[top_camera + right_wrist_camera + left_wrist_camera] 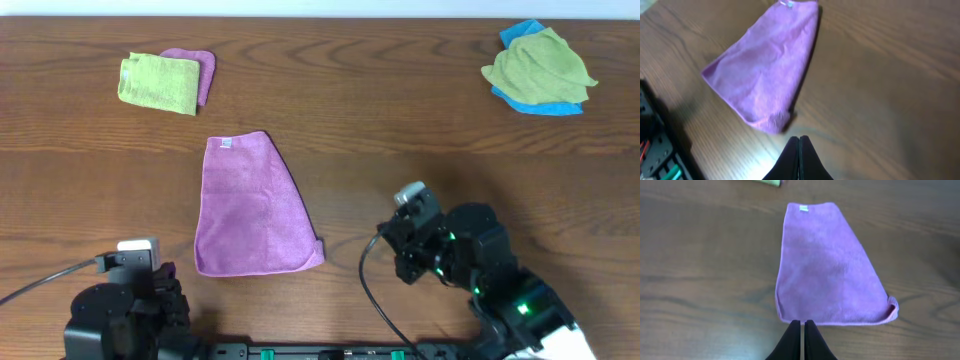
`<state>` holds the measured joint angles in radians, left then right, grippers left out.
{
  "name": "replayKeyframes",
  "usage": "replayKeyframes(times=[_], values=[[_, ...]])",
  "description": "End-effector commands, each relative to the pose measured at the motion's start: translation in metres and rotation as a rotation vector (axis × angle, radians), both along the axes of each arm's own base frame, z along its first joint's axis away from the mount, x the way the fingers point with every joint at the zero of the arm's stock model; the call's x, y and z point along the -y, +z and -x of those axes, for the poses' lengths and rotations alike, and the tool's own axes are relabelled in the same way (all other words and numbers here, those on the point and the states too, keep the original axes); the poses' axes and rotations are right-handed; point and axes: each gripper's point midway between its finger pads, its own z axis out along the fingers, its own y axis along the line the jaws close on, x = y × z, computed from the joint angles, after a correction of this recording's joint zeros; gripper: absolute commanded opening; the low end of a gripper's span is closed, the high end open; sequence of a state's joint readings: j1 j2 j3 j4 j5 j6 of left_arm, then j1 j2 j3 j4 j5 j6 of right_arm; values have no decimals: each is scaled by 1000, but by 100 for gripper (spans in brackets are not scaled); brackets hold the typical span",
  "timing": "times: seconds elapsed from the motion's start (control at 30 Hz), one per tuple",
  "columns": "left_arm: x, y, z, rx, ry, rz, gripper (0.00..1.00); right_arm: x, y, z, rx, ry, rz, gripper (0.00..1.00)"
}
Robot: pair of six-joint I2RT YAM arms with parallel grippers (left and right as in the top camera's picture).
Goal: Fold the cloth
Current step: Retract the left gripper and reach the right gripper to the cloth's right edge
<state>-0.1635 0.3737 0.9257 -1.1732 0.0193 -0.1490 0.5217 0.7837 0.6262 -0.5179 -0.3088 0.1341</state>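
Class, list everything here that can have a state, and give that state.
cloth: lying flat, ungripped, one near corner curled.
left gripper: shut, empty.
right gripper: shut, empty.
lime-green cloth: folded, atop a second purple cloth.
yellow-green cloth: crumpled, atop a blue cloth.

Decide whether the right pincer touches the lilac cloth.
Apart. Overhead shows bare wood between the right pincer and the lilac cloth, clear of its near corner.

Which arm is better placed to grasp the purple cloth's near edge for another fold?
Probably left: the left gripper, shut, points at the near hem of the cloth; the right gripper, also shut, sits beside its corner.
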Motion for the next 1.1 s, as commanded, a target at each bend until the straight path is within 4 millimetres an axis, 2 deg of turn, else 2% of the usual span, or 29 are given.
replayKeyframes(times=[0.0,0.07,0.13,0.17,0.2,0.23,0.27,0.33,0.37,0.4,0.43,0.67,1.07], values=[[0,13,-4,56,-26,-25,14,-14,-6,-1,-21,44,-6,2],[1,17,-7,76,-25,-22,31,-23,-8,-6,-12,63,-7,2],[1,18,-8,82,-25,-20,24,-33,-8,-13,12,83,-19,1],[1,18,-8,83,-25,-21,25,-38,-7,-15,24,95,-23,2],[1,18,-8,82,-25,-20,36,-43,-7,-18,34,103,-30,2],[1,18,-8,82,-25,-20,50,-49,-7,-20,41,116,-39,2],[1,18,-8,82,-25,-20,57,-54,-7,-21,44,128,-47,1],[2,18,-8,82,-26,-18,59,-63,-12,-25,46,144,-51,2],[2,18,-8,81,-24,-13,64,-66,-15,-27,43,150,-49,2],[2,18,-8,81,-19,-7,82,-70,-21,-28,34,158,-46,2],[2,18,-8,81,-18,-6,95,-75,-28,-30,21,168,-40,2],[2,18,-8,77,-18,-7,95,-98,-60,-39,-26,236,-59,1],[1,11,-2,42,-18,-12,95,-142,-58,-63,-47,349,-134,1]])
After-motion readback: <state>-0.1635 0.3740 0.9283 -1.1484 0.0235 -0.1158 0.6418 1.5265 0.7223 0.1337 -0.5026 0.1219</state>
